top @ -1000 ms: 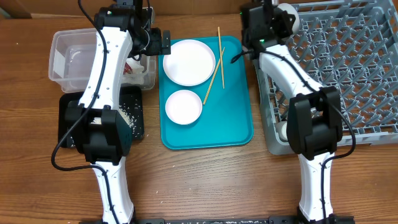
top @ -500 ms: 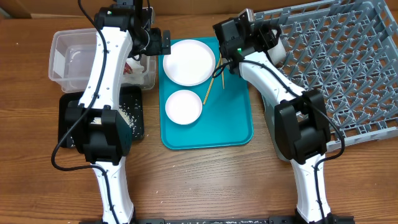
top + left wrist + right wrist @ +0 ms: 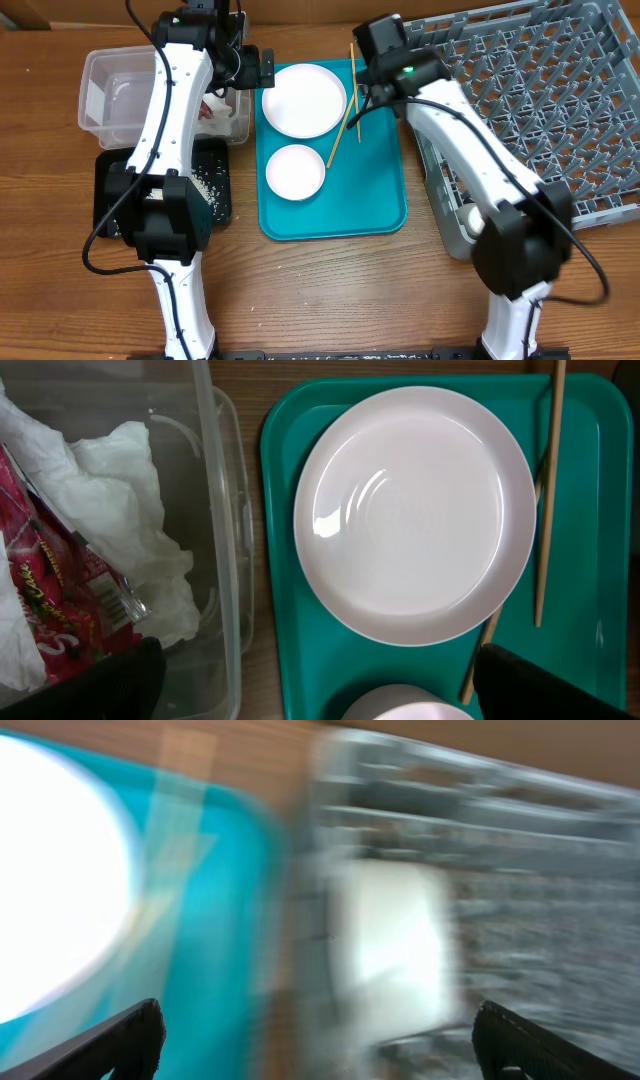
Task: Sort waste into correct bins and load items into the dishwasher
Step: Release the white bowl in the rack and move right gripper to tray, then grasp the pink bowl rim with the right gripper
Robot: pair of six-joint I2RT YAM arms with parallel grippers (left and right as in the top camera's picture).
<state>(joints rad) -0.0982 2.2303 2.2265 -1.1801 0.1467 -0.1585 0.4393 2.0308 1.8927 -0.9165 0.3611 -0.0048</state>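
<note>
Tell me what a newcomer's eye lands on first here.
The bright teal tray at the centre, carrying a white plate, a white bowl and two chopsticks. To its right sprawls the big grey dish rack; to its left, a clear tub holding a crumpled napkin and red wrapper.

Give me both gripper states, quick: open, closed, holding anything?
Left gripper: open, holding nothing.
Right gripper: open, fingers wide apart; the view is blurred, but nothing shows between them.

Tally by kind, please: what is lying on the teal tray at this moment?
plate: 1
bowl: 1
chopsticks: 2
Total: 4
</note>
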